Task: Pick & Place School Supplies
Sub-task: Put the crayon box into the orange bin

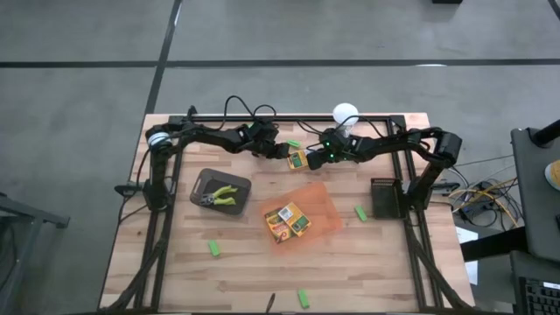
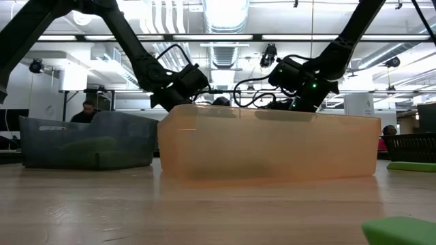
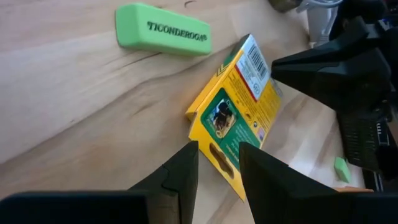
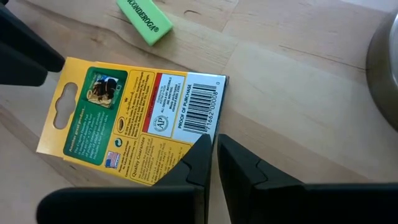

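Note:
A yellow-and-green crayon box [image 1: 298,159] is at the table's far middle, between my two grippers. My left gripper [image 3: 217,171] stands at the box's hang-tab end with a finger on each side. My right gripper [image 4: 214,155] is shut at the barcode end. A green eraser [image 3: 163,30] lies flat on the wood just beyond the box. In the low view the orange tray hides the box. My left gripper straddles the box's hang-tab end [image 3: 219,149] with its two fingers part open, slanting down from the table's left. The box is tilted, and its long yellow edge [image 3: 198,115] seems to rest on the wood. My right gripper's shut fingertips [image 4: 200,149] meet the box's barcode end [image 4: 198,118], slanting down from the table's right. Whether they pinch an edge or only press against it, I cannot tell.
The orange tray [image 1: 325,203] at centre holds two more crayon boxes [image 1: 287,221]. A grey bin [image 1: 199,179] at the left holds yellow-green pliers [image 1: 223,196]. Loose green erasers [image 1: 213,248] lie on the near wood. The white lamp [image 1: 345,114] and a black basket [image 1: 385,197] stand at the right.

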Controlling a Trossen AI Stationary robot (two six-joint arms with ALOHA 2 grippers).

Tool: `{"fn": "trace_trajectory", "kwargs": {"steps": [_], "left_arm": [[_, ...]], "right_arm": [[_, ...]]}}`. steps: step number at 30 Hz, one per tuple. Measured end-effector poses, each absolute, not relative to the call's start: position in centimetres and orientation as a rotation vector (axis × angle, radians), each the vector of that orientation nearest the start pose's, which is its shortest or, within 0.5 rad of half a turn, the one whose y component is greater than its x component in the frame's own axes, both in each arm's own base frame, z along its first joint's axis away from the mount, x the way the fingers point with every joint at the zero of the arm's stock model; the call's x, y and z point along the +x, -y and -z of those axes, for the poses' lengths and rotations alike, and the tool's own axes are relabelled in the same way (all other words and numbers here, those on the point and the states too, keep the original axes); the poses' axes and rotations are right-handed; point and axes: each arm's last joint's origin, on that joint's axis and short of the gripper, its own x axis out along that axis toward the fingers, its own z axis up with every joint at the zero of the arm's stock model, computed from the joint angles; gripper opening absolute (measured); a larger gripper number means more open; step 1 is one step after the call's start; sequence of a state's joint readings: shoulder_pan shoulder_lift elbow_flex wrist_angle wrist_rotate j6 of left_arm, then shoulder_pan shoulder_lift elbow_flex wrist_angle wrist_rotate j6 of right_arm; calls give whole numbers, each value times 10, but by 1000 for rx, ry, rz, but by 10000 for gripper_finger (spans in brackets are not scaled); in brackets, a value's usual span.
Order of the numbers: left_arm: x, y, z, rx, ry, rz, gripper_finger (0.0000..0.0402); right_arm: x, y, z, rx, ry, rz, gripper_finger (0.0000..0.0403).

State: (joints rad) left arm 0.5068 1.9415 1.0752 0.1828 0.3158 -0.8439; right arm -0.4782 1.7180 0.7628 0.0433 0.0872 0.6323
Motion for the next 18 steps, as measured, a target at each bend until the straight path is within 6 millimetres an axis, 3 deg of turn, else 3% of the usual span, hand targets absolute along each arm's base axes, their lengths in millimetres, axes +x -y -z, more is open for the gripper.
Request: {"fn": "trace_trajectory", "kwargs": {"steps": [18], "left_arm": [[346, -180, -136, -1084, -587, -464, 119]], "right_arm": [[273, 145, -124, 750, -703, 798, 26]]}}
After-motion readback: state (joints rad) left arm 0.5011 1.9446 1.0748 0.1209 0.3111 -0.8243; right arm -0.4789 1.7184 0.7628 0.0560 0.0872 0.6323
